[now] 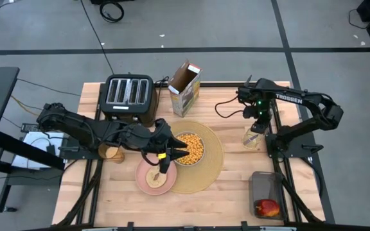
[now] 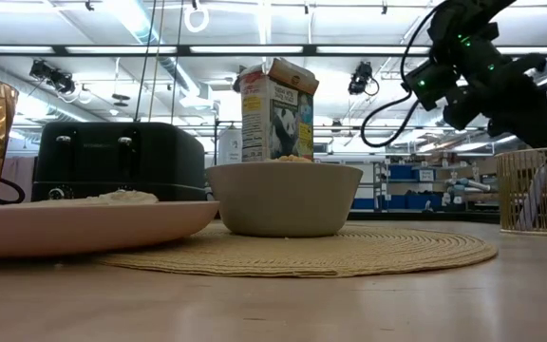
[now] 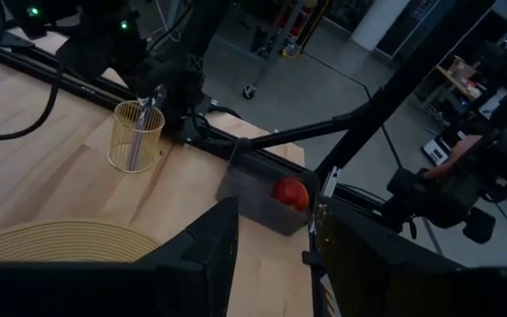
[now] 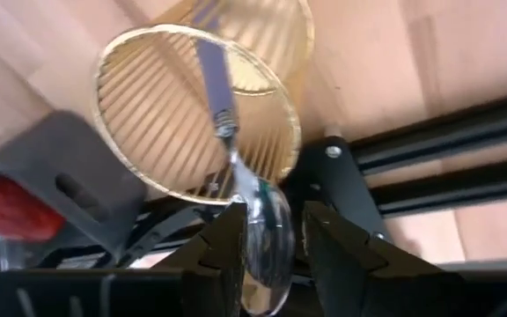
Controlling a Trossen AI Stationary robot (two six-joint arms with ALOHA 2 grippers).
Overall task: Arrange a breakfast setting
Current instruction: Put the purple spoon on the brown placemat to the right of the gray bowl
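Observation:
A pale grey bowl (image 1: 190, 149) of cereal stands on the round tan placemat (image 1: 205, 172). The pink plate (image 1: 148, 183) lies at the mat's left edge with the round bread piece (image 1: 155, 176) on it. The amber cup (image 1: 111, 153) stands left of the plate. The red apple (image 1: 267, 206) lies in a grey bin at the near right. My left gripper (image 1: 172, 157) hovers open and empty over plate and bowl. My right gripper (image 4: 269, 242) is part open around the metal spoon (image 4: 223, 114), which stands in a gold wire holder (image 1: 252, 138). My right gripper has the spoon's bowl end (image 4: 267, 211) between its two fingers, coming from above and pointing down. The spoon stands nearly upright, its handle (image 4: 211, 66) reaching down inside the wire holder (image 4: 148, 114). Whether the handle's tip rests on the holder's bottom does not show.
A black toaster (image 1: 128, 95) and an open cereal box (image 1: 185, 86) stand at the table's far side. The grey bin (image 1: 265, 189) sits at the near right corner. Bare wood (image 1: 230, 199) lies between the mat and the bin.

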